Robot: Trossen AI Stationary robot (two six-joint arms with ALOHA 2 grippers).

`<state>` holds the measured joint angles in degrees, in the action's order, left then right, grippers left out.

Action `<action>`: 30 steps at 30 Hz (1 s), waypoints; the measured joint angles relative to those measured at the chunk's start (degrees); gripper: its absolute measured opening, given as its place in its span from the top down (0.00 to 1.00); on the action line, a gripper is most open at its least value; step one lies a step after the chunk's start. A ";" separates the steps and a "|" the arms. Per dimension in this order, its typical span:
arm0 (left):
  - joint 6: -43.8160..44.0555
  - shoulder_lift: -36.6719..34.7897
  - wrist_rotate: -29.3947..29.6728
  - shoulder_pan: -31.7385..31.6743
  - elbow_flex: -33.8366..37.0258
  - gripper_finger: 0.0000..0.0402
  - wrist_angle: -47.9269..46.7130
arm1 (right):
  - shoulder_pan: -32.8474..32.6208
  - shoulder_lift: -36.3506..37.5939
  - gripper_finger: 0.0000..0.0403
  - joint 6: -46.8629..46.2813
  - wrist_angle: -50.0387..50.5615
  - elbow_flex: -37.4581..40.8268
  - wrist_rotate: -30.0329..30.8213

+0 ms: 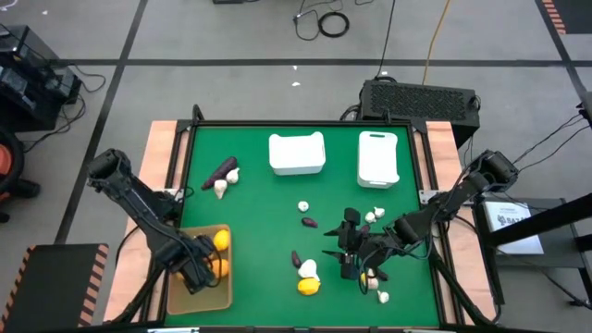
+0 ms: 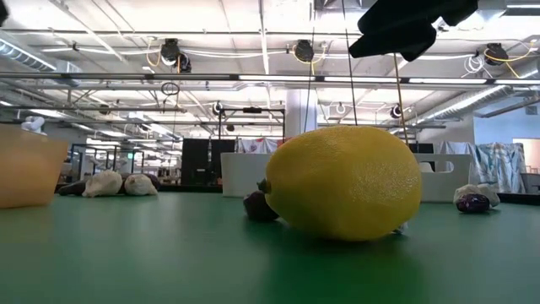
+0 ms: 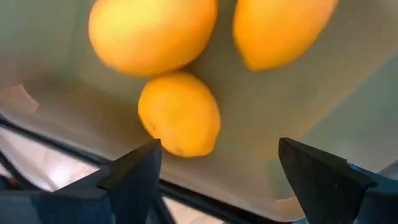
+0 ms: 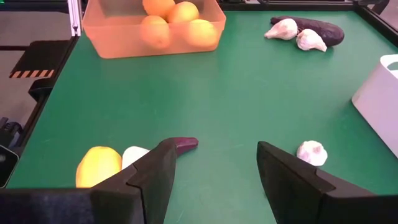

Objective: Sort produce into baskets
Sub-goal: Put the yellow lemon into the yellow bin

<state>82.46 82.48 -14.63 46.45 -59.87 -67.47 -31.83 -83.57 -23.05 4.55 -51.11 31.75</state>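
Observation:
Four orange fruits (image 3: pixel 179 114) lie in the tan tray (image 1: pixel 185 296) at the near left. My left gripper (image 3: pixel 217 177) is open just above them, one fruit between and beyond its fingers; it also shows in the high view (image 1: pixel 196 265). My right gripper (image 1: pixel 338 248) is open and empty over the near right of the green table. A yellow lemon (image 4: pixel 98 167), a white garlic bulb (image 4: pixel 134 155) and a small purple eggplant piece (image 4: pixel 183 144) lie on the table just beyond it. Another garlic bulb (image 4: pixel 311 152) lies off its other finger. The lemon (image 2: pixel 342 181) looms large in the low view.
A squarish white bin (image 1: pixel 297 153) and a narrower white bin (image 1: pixel 377 157) stand at the far side. A long eggplant (image 1: pixel 220 169) with two garlic bulbs (image 1: pixel 222 188) lies at the far left. More garlic (image 1: pixel 375 215) and a small eggplant (image 1: pixel 311 222) lie near my right arm.

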 joint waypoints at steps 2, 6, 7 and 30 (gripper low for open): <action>-0.85 0.00 1.46 -0.99 -0.33 0.18 2.07 | 0.00 -0.01 0.47 -0.09 -0.01 0.00 0.01; -6.01 0.00 8.38 -2.70 -0.36 0.18 11.45 | 0.00 0.00 0.47 -0.34 -0.03 0.00 0.00; -7.74 0.00 11.24 -3.05 -0.36 0.18 14.44 | 0.00 0.00 0.47 -0.49 -0.03 0.00 0.00; -65.20 25.58 26.72 -10.84 -18.46 0.18 57.63 | 0.00 -0.02 0.47 -4.81 -0.38 0.00 -0.07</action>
<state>17.26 108.05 12.09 35.62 -78.33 -9.84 -31.83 -83.59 -27.86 4.16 -51.11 31.68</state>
